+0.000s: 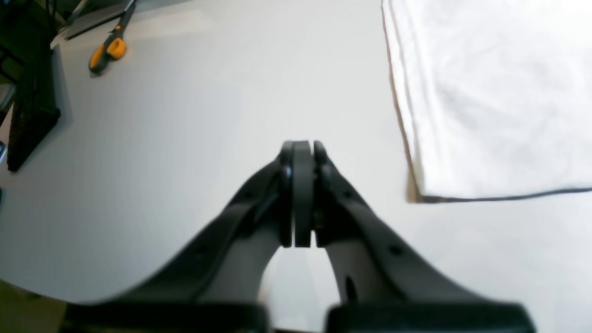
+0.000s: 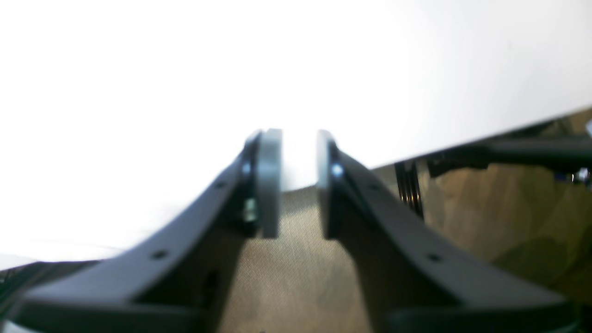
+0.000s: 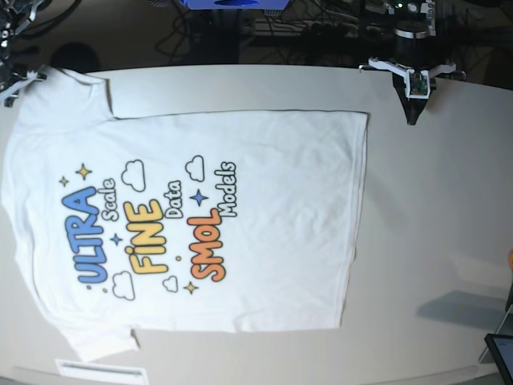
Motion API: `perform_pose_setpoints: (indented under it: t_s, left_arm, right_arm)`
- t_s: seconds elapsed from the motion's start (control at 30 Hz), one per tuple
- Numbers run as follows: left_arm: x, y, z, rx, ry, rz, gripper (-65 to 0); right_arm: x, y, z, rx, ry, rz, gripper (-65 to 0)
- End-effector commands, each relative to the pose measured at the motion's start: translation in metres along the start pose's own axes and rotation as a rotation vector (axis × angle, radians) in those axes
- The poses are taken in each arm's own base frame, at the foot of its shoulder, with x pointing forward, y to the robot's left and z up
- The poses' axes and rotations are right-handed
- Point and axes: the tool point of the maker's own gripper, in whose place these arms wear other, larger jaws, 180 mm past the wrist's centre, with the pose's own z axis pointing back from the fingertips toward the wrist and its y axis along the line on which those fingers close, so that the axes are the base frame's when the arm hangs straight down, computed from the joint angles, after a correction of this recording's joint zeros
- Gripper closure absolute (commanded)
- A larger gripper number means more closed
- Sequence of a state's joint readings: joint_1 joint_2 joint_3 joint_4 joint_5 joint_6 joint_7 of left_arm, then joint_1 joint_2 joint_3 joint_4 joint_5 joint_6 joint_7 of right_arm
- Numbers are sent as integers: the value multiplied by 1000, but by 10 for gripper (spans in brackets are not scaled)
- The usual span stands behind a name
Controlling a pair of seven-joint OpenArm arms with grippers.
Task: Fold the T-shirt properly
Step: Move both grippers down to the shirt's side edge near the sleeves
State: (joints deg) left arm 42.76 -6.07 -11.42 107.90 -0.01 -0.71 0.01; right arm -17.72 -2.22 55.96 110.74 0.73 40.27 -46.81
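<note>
The white T-shirt (image 3: 240, 216) lies spread flat on the table, with its blue, yellow and orange print facing up. Its hem points right and its sleeves lie at the left. My left gripper (image 3: 413, 117) hangs over bare table just beyond the shirt's far hem corner. In the left wrist view that gripper (image 1: 303, 149) is shut on nothing, and the shirt's corner (image 1: 490, 101) lies to its right. My right gripper (image 2: 299, 138) stands open with an empty gap, over the white edge by the floor. In the base view only a bit of the right gripper (image 3: 11, 85) shows, at the far sleeve.
An orange-handled tool (image 1: 107, 50) and a black block (image 1: 32, 106) lie at the table's edge right of my left gripper. A tablet corner (image 3: 502, 354) sits at the near right. A white strip (image 3: 100, 371) lies near the shirt's near sleeve. Cables run behind the table.
</note>
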Motion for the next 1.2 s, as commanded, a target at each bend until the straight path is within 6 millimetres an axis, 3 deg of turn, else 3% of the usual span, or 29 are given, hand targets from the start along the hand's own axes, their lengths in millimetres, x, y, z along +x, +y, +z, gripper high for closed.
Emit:
perform_pose_setpoints:
  t_s: [0.0,0.17,0.23,0.37,0.57,0.93,1.17]
  left_arm:
    - [11,3,0,8,-43,-6,0]
    - [13,4,-1,12,-48,-5,0]
    - [13,4,-1,12,-48,-5,0]
    - [12,4,-1,11,-45,-5,0]
    - [12,4,-1,11,-45,-5,0]
    - [10,3,-1,10,-42,-4,0]
    - [9,3,0,9,-39,-5,0]
  right_arm:
    - [7,-8,4,-14,-26,-15,-200]
    - [4,-16,10,39,-7,-105,-438]
    - [5,-14,13,81,-11,-126,-505]
    - [11,-5,16,188,-23,-165,-506]
    - [-8,11,-2,305,39,-262,-506]
    - [-15,19,-16,349,70,-308,-506]
    - [-37,29,-27,390,131,-367,-506]
